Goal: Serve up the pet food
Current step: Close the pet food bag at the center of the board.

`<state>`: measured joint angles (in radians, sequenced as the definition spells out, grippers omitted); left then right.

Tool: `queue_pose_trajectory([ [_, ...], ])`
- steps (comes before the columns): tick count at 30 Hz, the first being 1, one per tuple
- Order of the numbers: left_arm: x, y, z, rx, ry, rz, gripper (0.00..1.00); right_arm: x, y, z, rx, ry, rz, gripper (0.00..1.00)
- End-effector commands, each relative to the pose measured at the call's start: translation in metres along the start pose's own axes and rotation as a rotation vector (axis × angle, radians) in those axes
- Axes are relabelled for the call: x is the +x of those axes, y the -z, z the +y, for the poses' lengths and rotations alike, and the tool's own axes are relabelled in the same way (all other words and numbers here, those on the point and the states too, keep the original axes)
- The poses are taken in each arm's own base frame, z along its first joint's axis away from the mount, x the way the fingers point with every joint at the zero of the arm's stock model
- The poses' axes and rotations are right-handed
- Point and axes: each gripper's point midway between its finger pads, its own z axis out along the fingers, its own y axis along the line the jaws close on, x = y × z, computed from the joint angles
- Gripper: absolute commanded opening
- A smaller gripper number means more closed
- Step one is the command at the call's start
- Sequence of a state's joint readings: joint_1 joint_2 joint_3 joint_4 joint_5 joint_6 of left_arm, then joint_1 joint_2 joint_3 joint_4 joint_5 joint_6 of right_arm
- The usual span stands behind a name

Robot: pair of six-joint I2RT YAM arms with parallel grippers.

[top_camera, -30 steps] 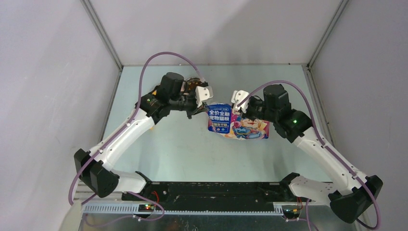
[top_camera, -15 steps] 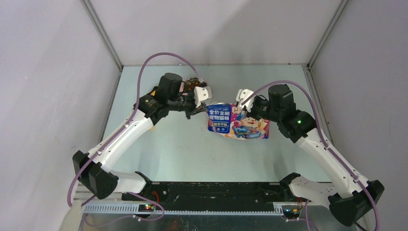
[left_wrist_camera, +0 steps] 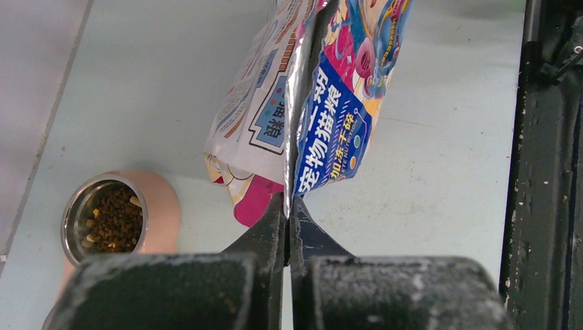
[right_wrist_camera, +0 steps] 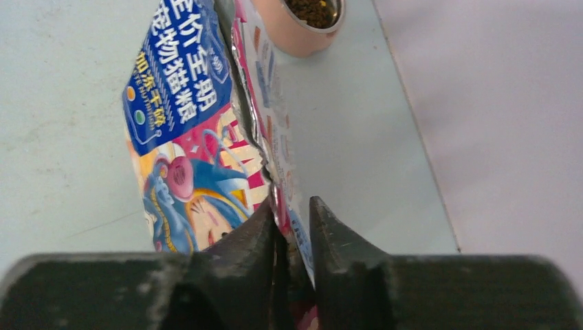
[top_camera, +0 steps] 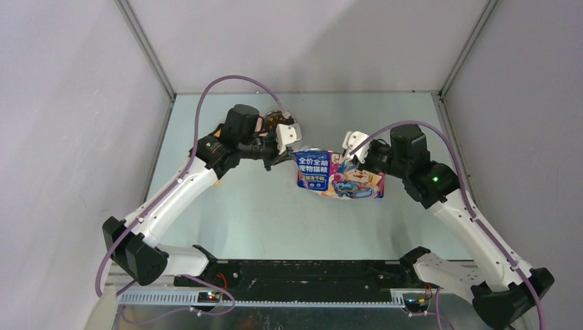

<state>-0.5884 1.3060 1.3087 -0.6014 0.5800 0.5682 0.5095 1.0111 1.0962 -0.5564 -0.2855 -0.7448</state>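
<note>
The pet food bag (top_camera: pixel 338 176), glossy blue, pink and white, hangs above the table mid-scene with its torn silver-lined top open. My left gripper (top_camera: pixel 294 153) is shut on the bag's (left_wrist_camera: pixel 323 110) left top corner, the film pinched between the left gripper (left_wrist_camera: pixel 289 201) tips. My right gripper (top_camera: pixel 348 157) is partway along the bag's (right_wrist_camera: pixel 185 137) top edge. The right gripper (right_wrist_camera: pixel 293 207) jaws stand slightly apart, with the film loose in the gap and leaning on one finger. Brown kibble (left_wrist_camera: pixel 112 218) fills a steel bowl.
The pink feeder (left_wrist_camera: pixel 163 208) with its filled steel bowl (top_camera: pixel 277 121) sits on the table behind my left wrist, also seen as the pink feeder (right_wrist_camera: pixel 289 38) beyond the bag. Grey walls close in the table on three sides. The black rail (top_camera: pixel 302 271) runs along the near edge.
My right gripper has gone from shut on the bag's top edge to slightly open, and that arm has drawn back to the right. The left gripper keeps its grip and the bag has barely moved.
</note>
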Motion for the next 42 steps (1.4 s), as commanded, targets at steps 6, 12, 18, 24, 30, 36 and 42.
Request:
queue_pose_trajectory([
  [6, 0.002, 0.020, -0.002, -0.027, 0.007, 0.015, 0.00, 0.009, 0.017, -0.020, 0.109, 0.057, 0.043, 0.00],
  [12, 0.002, 0.020, -0.002, -0.028, 0.007, 0.015, 0.00, 0.012, 0.025, -0.021, 0.133, 0.073, 0.060, 0.32],
  [18, 0.002, 0.020, -0.003, -0.025, 0.007, 0.012, 0.00, 0.021, 0.032, -0.027, 0.165, 0.070, 0.090, 0.21],
  [24, 0.002, 0.020, -0.003, -0.026, 0.005, 0.011, 0.00, 0.023, 0.033, -0.029, 0.174, 0.068, 0.095, 0.00],
  [30, 0.002, 0.021, -0.004, -0.026, 0.006, 0.011, 0.00, 0.031, 0.039, -0.029, 0.180, 0.093, 0.144, 0.31],
  [36, 0.003, 0.022, -0.004, -0.028, 0.004, 0.013, 0.00, 0.039, 0.046, -0.033, 0.230, 0.109, 0.164, 0.20],
  [42, 0.003, 0.022, -0.005, -0.027, 0.005, 0.011, 0.00, 0.040, 0.054, -0.042, 0.281, 0.097, 0.169, 0.00],
])
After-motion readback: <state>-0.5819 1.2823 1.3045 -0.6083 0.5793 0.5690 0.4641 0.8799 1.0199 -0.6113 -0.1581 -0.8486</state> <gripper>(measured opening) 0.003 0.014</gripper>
